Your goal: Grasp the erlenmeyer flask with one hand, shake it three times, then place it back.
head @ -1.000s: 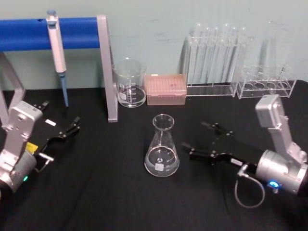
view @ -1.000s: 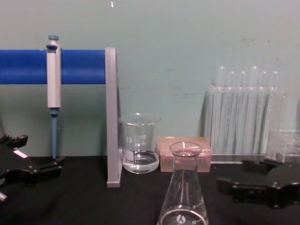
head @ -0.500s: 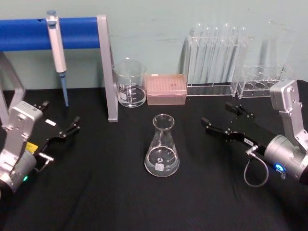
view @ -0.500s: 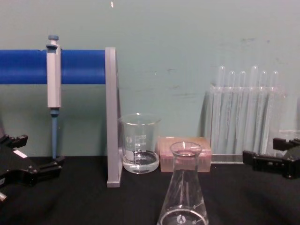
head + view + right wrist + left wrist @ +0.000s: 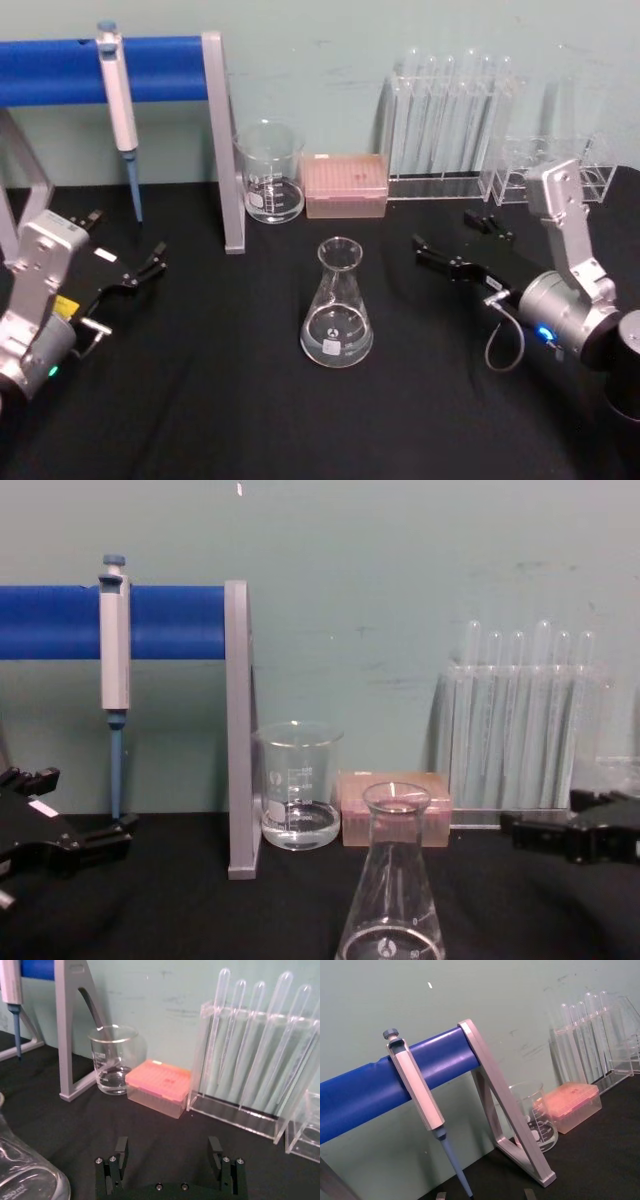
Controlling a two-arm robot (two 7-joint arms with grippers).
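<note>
Change: since a second ago the right tool (image 5: 462,242) has drawn back from beside the erlenmeyer flask (image 5: 337,305) and swung toward the rear right of the counter (image 5: 200,400); the flask has not shifted.
Flask: stands upright on its wide base near the middle of the counter, a shallow pool of clear liquid in the bottom, untouched by either tool. It sits forward of the other glassware, which leaves open room on both sides for a sideways approach.
Right tool: released, fingers spread wide and level above the counter, well apart from the flask and pointing past it toward the tip box at the back. In the right wrist view the two fingertips (image 5: 121,1147) frame bare counter, with the flask's base (image 5: 27,1177) off at the edge, so the tool is not yet lined up on it.
Left tool: (image 5: 140,272) parked low at the left of the counter, released, well apart from the flask.
Backdrop: beaker (image 5: 270,172), pink tip box (image 5: 345,185) and test tube rack (image 5: 445,130) line the back wall; a pipette (image 5: 120,105) hangs from the blue bar (image 5: 60,68), all clear of the working area.
Stage: judged from this, the grasp has not been made; the right tool looks the likelier one to take the neck.
</note>
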